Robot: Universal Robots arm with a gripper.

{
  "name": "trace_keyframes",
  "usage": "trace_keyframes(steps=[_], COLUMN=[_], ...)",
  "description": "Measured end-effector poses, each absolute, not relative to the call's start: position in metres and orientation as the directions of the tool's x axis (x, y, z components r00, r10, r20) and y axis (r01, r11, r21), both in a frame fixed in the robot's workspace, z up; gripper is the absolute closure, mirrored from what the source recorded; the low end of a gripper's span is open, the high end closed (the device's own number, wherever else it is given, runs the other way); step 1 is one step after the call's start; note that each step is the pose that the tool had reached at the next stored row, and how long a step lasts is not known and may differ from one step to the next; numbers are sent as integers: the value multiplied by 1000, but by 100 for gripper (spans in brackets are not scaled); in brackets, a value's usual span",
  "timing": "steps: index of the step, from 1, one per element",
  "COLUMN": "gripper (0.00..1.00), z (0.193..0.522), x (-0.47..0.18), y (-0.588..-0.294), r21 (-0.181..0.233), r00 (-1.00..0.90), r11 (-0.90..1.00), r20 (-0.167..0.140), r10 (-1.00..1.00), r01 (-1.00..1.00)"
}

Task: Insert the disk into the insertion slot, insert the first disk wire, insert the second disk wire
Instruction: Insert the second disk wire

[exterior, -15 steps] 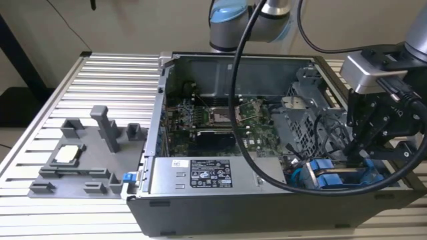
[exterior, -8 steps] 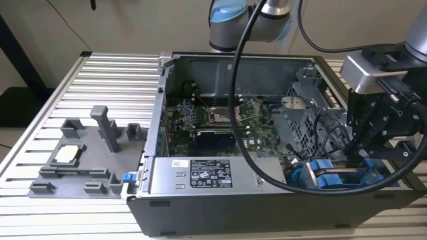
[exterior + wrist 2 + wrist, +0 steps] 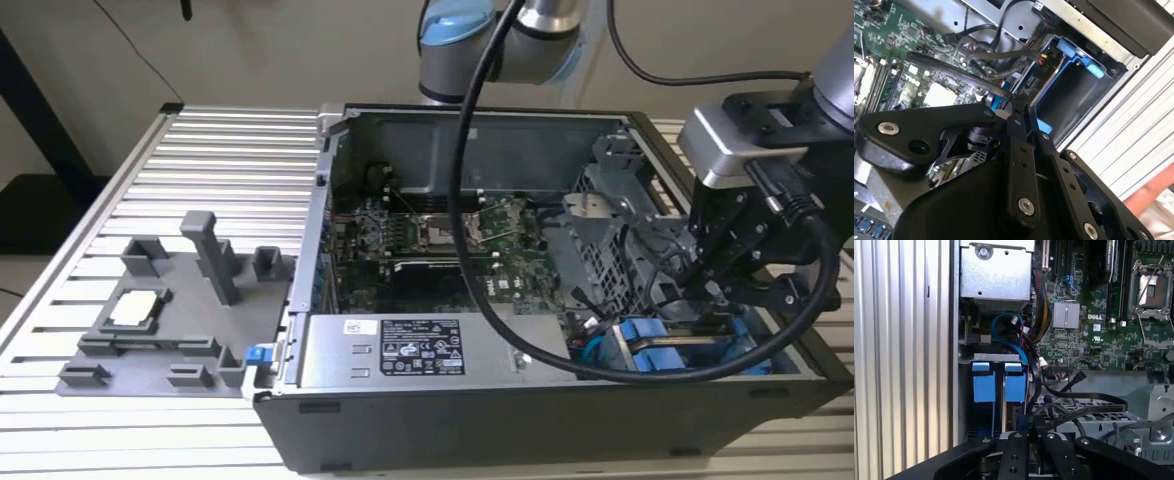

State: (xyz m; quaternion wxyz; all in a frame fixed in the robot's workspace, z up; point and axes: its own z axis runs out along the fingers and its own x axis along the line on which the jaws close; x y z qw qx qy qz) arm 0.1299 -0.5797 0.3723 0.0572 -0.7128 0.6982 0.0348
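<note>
My gripper [image 3: 691, 305] is low inside the open computer case, at its front corner on the exterior view's right. It hangs just above the insertion slot [image 3: 996, 358], a grey metal bay with blue fittings. The disk's blue carrier [image 3: 1015, 385] sits inside that slot, seen also as a blue carrier [image 3: 663, 355] in the exterior view. In both wrist views the gripper [image 3: 1033, 432] [image 3: 1016, 111] has its fingers drawn close together on the end of a black disk wire [image 3: 961, 75]. That wire runs off across the case toward the board. The connector itself is hidden between the fingers.
A perforated grey cage [image 3: 603, 235] stands beside the gripper, with the motherboard [image 3: 441, 240] beyond it and the power supply [image 3: 414, 350] along the case front. The arm's thick black cable [image 3: 514, 335] loops over the case. A grey fixture [image 3: 160, 310] lies on the slatted table.
</note>
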Motion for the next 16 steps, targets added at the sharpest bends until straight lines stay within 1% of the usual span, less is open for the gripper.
trace_keyframes(steps=[1,7,13,16], gripper=[84,84,84,84], z=[372,371,367,363], x=[130,130,136,137], y=[-580,-585,-586,-587], r21=[-33,-27,3,6], r00=[19,-3,-9,-10], r11=[-15,7,8,9], r20=[-133,-134,-134,-134], r10=[-991,-991,-991,-991], r01=[-999,-1000,-1000,-1000])
